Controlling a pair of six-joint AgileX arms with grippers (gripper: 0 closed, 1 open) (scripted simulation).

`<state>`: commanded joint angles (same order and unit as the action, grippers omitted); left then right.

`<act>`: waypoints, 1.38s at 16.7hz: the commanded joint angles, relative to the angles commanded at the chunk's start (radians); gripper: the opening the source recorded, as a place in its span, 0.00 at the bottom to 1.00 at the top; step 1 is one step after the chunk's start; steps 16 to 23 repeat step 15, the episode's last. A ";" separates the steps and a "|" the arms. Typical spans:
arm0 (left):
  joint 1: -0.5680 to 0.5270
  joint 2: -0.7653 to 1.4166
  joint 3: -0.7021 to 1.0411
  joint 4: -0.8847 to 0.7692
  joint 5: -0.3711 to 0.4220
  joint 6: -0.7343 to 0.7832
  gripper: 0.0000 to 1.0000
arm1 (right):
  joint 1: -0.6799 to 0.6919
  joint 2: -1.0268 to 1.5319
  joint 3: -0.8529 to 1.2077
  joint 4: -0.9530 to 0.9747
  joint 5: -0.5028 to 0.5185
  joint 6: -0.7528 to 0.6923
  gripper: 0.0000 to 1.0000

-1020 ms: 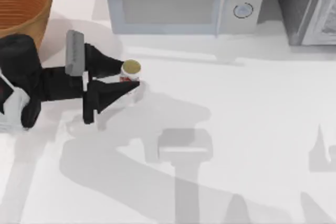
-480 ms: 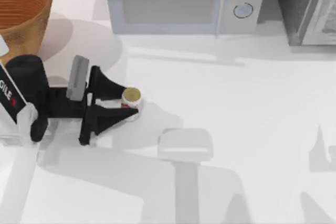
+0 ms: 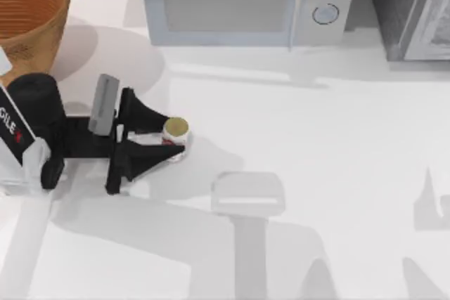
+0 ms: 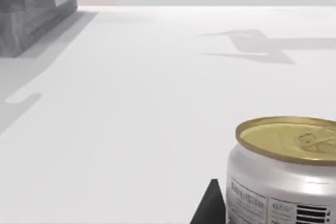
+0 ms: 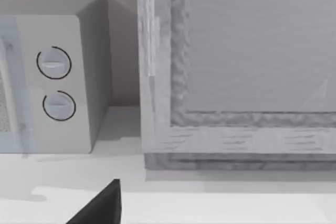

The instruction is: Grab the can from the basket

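The can (image 3: 175,130), with a gold-tan top and a white side marked red, is held upright between the black fingers of my left gripper (image 3: 173,138), which is shut on it. It sits out over the white table, to the right of and nearer than the brown-orange woven basket (image 3: 28,12) in the far left corner. The left wrist view shows the can (image 4: 286,179) close up, with one black fingertip (image 4: 210,207) beside it. The right wrist view catches one dark fingertip (image 5: 101,206) of my right arm.
A pale microwave (image 3: 242,1) stands along the back edge, with a grey cabinet (image 3: 415,8) at the back right. The same microwave (image 5: 52,77) and cabinet (image 5: 236,66) fill the background of the right wrist view. Arm shadows lie across the white tabletop (image 3: 330,145).
Over the last second my left gripper carried the can toward the table's near side, away from the basket. In the last half second it has hardly moved.
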<state>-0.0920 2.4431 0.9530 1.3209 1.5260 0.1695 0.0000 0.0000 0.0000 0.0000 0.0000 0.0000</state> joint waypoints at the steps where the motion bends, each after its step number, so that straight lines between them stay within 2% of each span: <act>1: 0.000 0.000 0.000 0.000 0.000 0.000 0.38 | 0.000 0.000 0.000 0.000 0.000 0.000 1.00; 9: 0.000 0.000 0.000 0.000 0.000 0.000 0.98 | 0.000 0.000 0.000 0.000 0.000 0.000 1.00; 23: 0.000 0.000 0.000 0.000 0.000 0.000 1.00 | 0.000 0.000 0.000 0.000 0.000 0.000 1.00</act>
